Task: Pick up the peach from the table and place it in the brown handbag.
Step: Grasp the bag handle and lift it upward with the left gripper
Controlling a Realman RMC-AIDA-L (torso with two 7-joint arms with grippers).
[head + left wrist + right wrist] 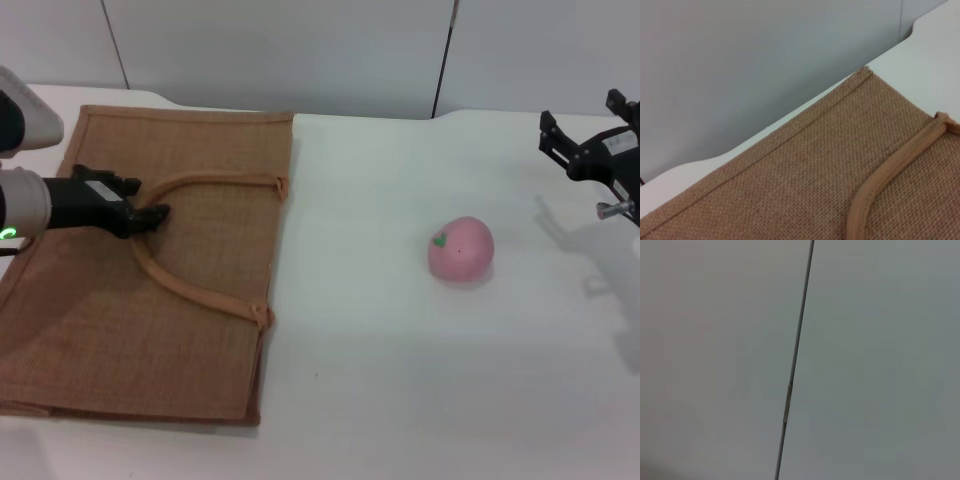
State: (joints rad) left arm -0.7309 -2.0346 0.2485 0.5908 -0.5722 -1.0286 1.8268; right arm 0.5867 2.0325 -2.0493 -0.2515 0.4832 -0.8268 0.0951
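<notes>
Head view. The peach [461, 249] rests on the white table [400, 380] at about 3 o'clock from the brown handbag [130, 330], well apart from it and untouched. The handbag lies flat, its loop handle [205, 290] spread on the upper face. The left gripper [152, 217] is low over the bag at 9 o'clock in the scene, its fingertips partly open at the handle's bend; whether they are pinching it cannot be told. The right gripper [578, 150] hangs at 2 o'clock from the peach, above the table; its fingers are spread wide. The peach looks light, round and smooth-skinned, likely to roll or slip; a hold across its widest middle seems safest. The woven bag appears limp, so its mouth will probably need lifting.
</notes>
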